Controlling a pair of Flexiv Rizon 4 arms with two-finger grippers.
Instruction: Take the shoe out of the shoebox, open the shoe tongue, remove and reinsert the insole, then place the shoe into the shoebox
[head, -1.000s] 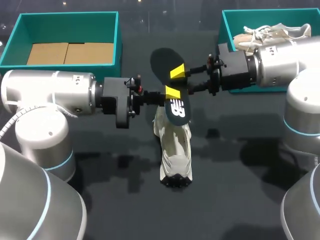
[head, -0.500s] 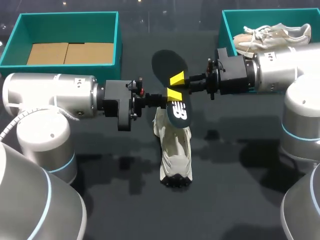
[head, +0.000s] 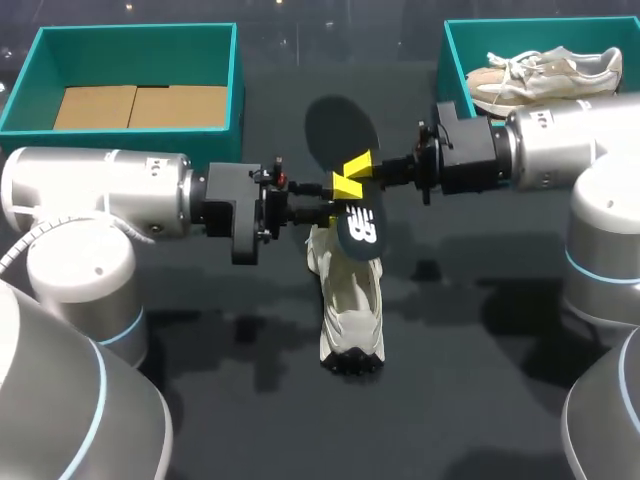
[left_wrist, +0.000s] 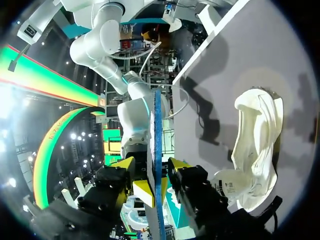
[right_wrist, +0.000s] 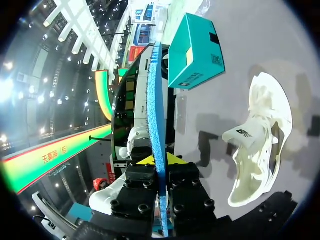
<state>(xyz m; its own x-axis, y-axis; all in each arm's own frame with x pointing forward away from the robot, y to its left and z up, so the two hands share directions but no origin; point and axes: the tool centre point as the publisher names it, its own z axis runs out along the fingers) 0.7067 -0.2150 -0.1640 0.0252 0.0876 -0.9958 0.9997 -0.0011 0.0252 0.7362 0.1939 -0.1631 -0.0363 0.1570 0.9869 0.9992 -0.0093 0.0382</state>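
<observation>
So, right gripper (head: 356, 166) is clamping the insole (head: 343, 128) at frame center, and left gripper (head: 343, 188) is straddling it, fingers loose. Shoe (head: 350, 300) is lying just below. I'm thinking: be backing the left gripper away, insole kept in the right alone.

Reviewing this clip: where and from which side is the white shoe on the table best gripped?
Probably across its narrow middle, from above, one finger on each long side: the shoe lies end-on to the robot on the table with both sides exposed, and the insole hangs over its far end.
</observation>
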